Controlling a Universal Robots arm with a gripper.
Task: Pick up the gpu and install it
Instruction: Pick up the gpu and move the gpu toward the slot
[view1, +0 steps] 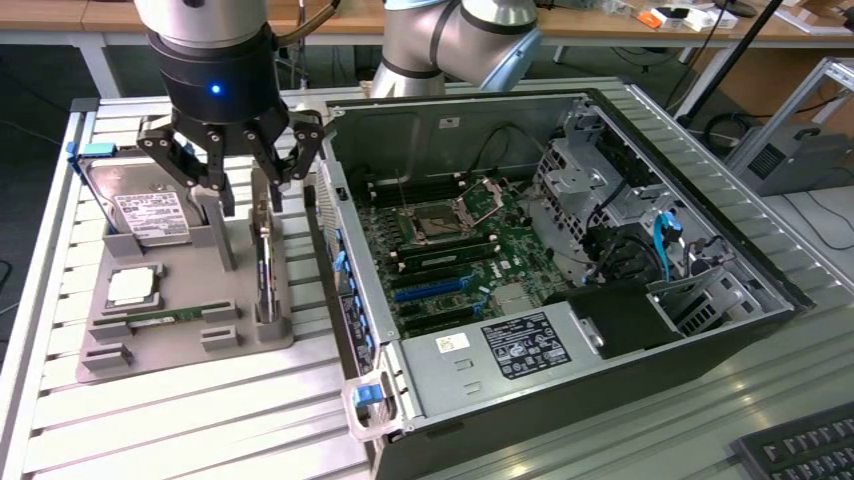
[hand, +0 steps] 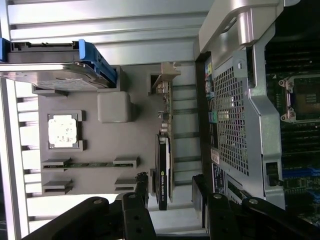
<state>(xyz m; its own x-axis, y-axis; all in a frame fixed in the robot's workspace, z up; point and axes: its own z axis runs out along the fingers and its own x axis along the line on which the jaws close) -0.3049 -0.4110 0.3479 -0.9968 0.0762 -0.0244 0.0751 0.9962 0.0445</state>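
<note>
The gripper (view1: 244, 200) hangs with its jaws spread apart over the gpu (view1: 263, 270), which stands on edge in the grey tray (view1: 174, 345) along the side nearest the open computer case (view1: 400, 350), top edge free to grab but room tight beside it.

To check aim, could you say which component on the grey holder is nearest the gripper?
The thin black card with silver bracket, standing on edge below the gripper; the silver drive, square chip and green stick sit farther off.
</note>
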